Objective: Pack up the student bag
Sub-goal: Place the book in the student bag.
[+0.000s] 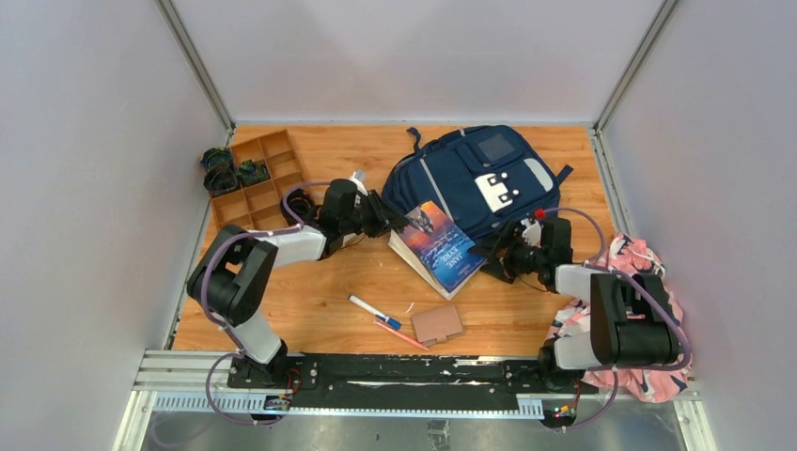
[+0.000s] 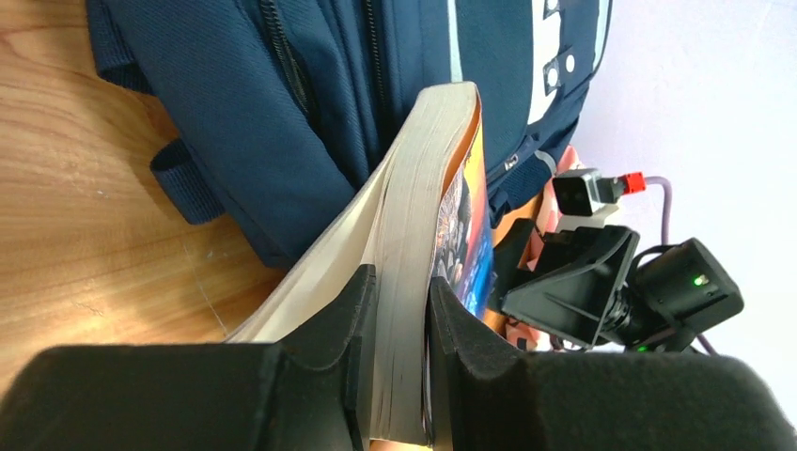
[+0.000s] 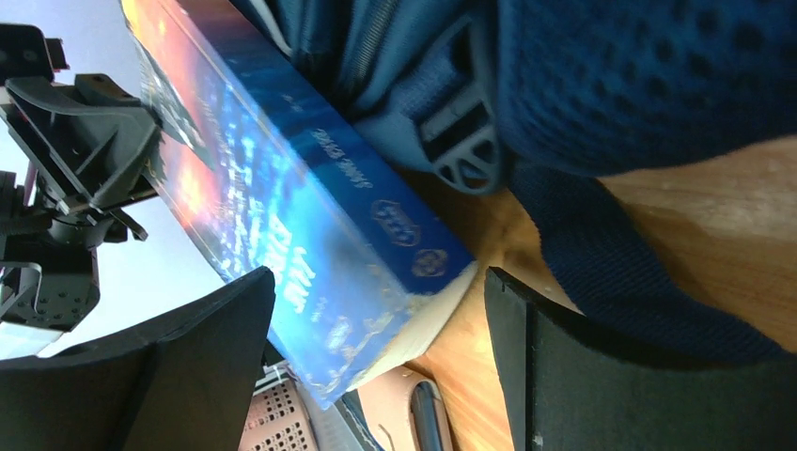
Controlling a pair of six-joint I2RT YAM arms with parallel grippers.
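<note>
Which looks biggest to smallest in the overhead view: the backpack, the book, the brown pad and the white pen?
1. backpack
2. book
3. brown pad
4. white pen, about as long as the pad but far thinner

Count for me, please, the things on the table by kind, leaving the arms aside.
Backpack: 1
Book: 1
Pens or pencils: 2
Brown pad: 1
Wooden compartment tray: 1
Dark green bundles: 3
Patterned cloth bundle: 1
Black coil: 1
Total: at least 11
</note>
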